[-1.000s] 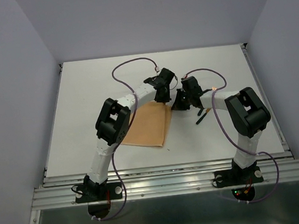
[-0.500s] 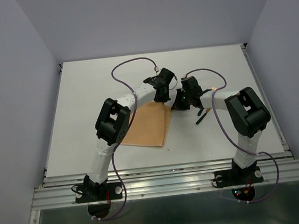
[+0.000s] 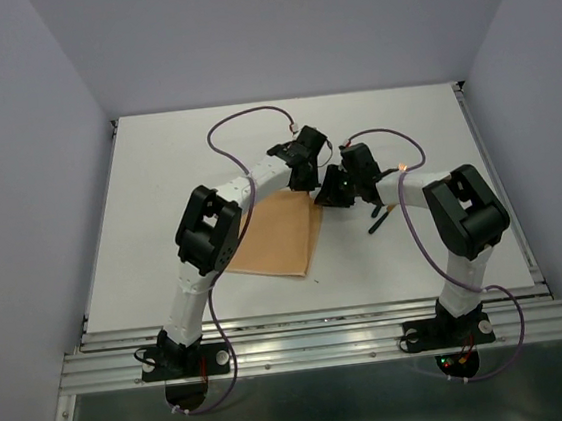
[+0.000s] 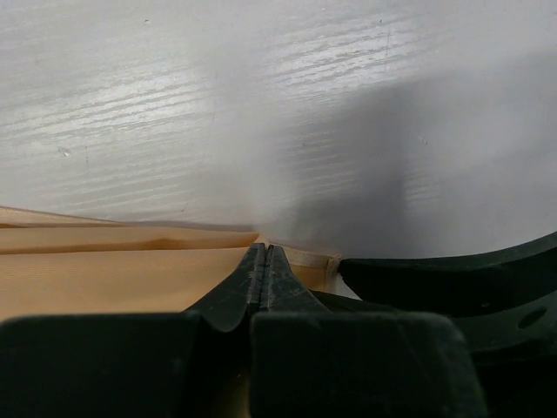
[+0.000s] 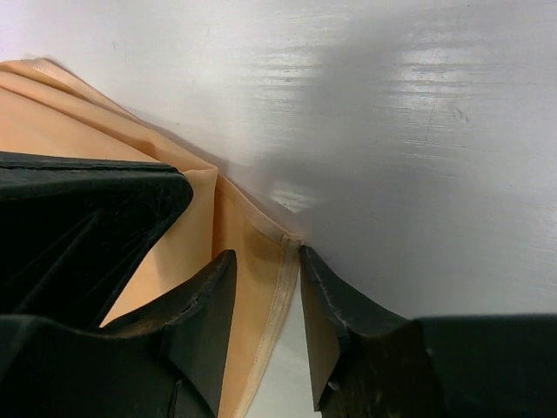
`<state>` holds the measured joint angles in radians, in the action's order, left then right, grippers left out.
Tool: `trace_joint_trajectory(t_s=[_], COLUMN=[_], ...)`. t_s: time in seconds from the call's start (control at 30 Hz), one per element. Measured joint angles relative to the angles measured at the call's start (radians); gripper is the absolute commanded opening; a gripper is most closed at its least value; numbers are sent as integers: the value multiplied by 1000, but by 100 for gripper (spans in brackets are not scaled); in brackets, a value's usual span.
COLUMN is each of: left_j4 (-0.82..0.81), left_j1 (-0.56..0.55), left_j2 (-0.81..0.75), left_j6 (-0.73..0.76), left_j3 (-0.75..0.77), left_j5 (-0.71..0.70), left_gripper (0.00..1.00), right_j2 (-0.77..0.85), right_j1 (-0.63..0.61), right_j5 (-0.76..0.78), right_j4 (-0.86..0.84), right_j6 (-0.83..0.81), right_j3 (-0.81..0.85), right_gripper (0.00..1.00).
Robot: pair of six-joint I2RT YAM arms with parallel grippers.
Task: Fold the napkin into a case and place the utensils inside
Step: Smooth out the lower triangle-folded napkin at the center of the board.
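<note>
left arm (image 3: 207, 240): extended forward, bent rightward at the elbow, wrist tipped low | left gripper (image 4: 265, 254): fingers pressed together, no gap seen | right arm (image 3: 467, 213): folded inward to the left, wrist tipped low | right gripper (image 5: 265, 261): fingers held apart, a clear gap seen | both grippers positioned just beside each other

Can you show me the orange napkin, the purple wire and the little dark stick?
napkin (image 3: 279, 243), top view, middle of the folded cloth.
purple wire (image 3: 246, 114), top view, top of the bigger loop.
dark stick (image 3: 377, 223), top view, a utensil's dark handle.
</note>
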<state>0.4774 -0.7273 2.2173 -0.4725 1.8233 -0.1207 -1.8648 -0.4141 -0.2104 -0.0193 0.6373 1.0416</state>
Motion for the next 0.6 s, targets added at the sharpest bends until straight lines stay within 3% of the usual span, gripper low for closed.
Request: trace_joint_trajectory(t_s=[0.1,0.23,0.33,0.6], left_j4=[-1,-1,-1,-1], left_j1=[0,0,0,0], left_j2=[-7,-12,-19,-40], left_j6=[0,-1,-1,-7], left_j3=[-4,-5,-6,-6], left_j5=[2,13,20,42], left_gripper=[0,0,0,0], right_j2=[6,5,3,-6], right_j1=[0,0,0,0], right_j5=[0,1,6,17], right_j4=[-12,-10,-10,-14], right_j6=[0,-5,-5,-5], right_j3=[-10,-12,-13,-13], right_gripper=[39,13,1,1])
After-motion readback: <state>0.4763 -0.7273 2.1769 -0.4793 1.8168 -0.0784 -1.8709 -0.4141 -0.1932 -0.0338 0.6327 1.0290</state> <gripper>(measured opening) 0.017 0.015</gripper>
